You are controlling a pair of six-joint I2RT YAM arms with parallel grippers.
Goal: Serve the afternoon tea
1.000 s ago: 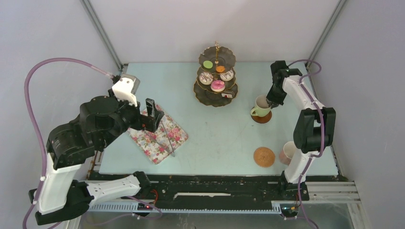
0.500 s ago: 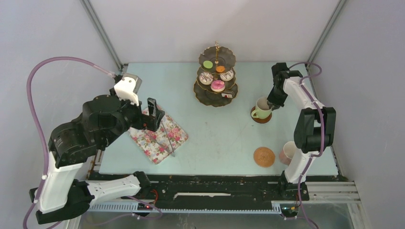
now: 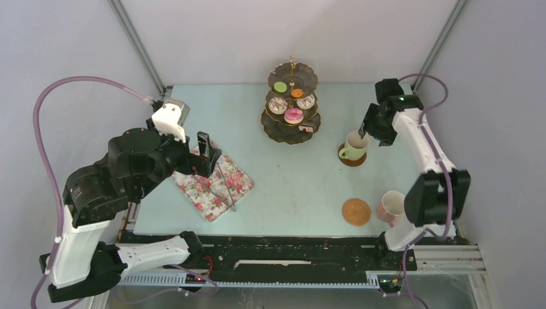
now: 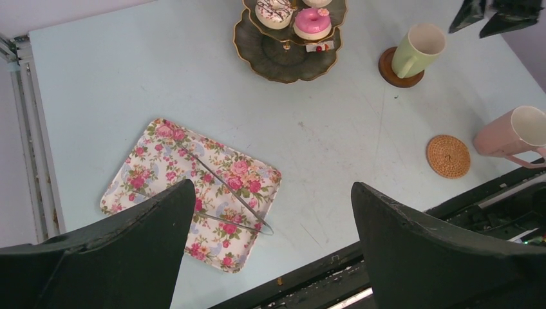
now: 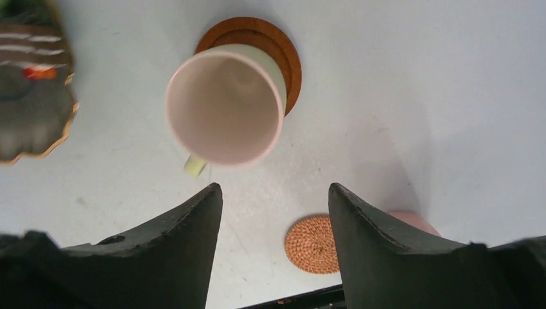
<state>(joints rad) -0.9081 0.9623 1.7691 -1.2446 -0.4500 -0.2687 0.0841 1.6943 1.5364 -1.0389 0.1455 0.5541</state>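
Observation:
The cream-green cup (image 3: 353, 146) (image 5: 225, 106) stands upright on a dark brown coaster (image 3: 353, 158) (image 5: 277, 38). My right gripper (image 3: 364, 131) (image 5: 275, 188) hangs open just above and right of it, holding nothing. A pink cup (image 3: 391, 207) (image 4: 512, 132) rests on the table right of a woven coaster (image 3: 356, 212) (image 5: 312, 244). The toy cakes sit on a three-tier stand (image 3: 283, 131), among them a pink doughnut (image 3: 293, 116) and a green piece (image 3: 280, 87). My left gripper (image 3: 206, 151) (image 4: 272, 187) hovers wide open over the floral tray (image 4: 161, 151).
Long grey tongs (image 3: 225, 187) (image 4: 222, 193) lie across the floral tray (image 3: 216, 193) at the left. The black front rail (image 3: 290, 248) borders the table's near edge. Grey walls close in the back and sides.
My right gripper has opened and let go of the cream-green cup, then drawn back up and to the right. Its elbow has swung right, uncovering more of the pink cup. The left arm is unchanged.

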